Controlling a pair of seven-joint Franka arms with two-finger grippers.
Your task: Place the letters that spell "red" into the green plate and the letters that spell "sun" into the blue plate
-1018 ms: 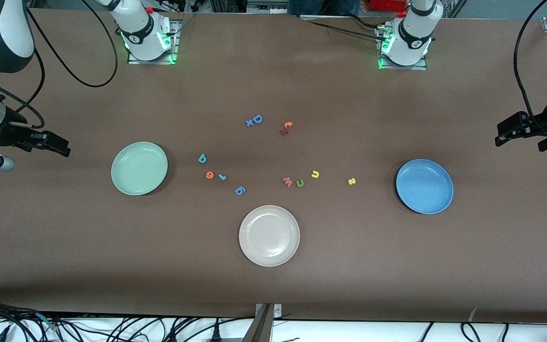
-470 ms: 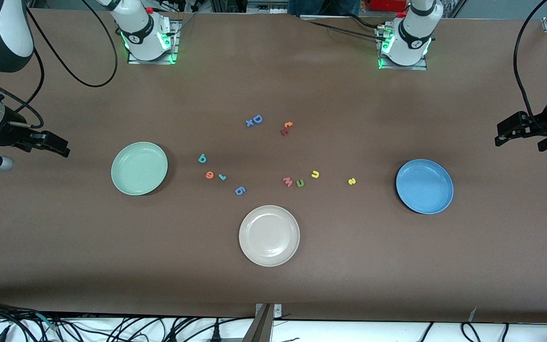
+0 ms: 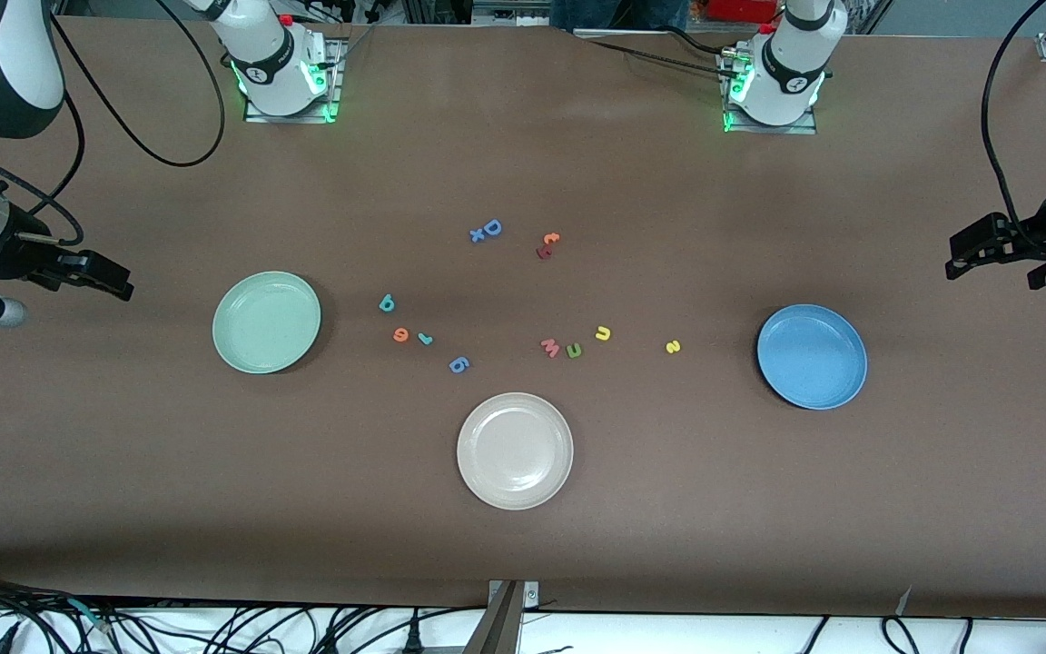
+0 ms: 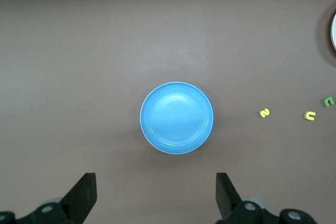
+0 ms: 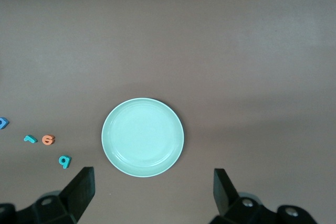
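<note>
Front view: 3 plates (image 3: pixel 515 450), 12 foam letters (image 3: pixel 458 364), 2 pincers (image 3: pixel 963 254) open.

Brown table (image 3: pixel 759 509). Mint-green plate (image 3: pixel 266 322), mid-blue plate (image 3: pixel 812 356), beige-white plate (image 3: pixel 515 450). Letters: teal d (image 3: pixel 387 303), orange e (image 3: pixel 400 335), teal r (image 3: pixel 425 339), yellow s (image 3: pixel 673 346), yellow u (image 3: pixel 603 333), green n (image 3: pixel 574 350), pink w (image 3: pixel 549 347), blue g (image 3: pixel 458 365), blue D (image 3: pixel 491 227).
</note>
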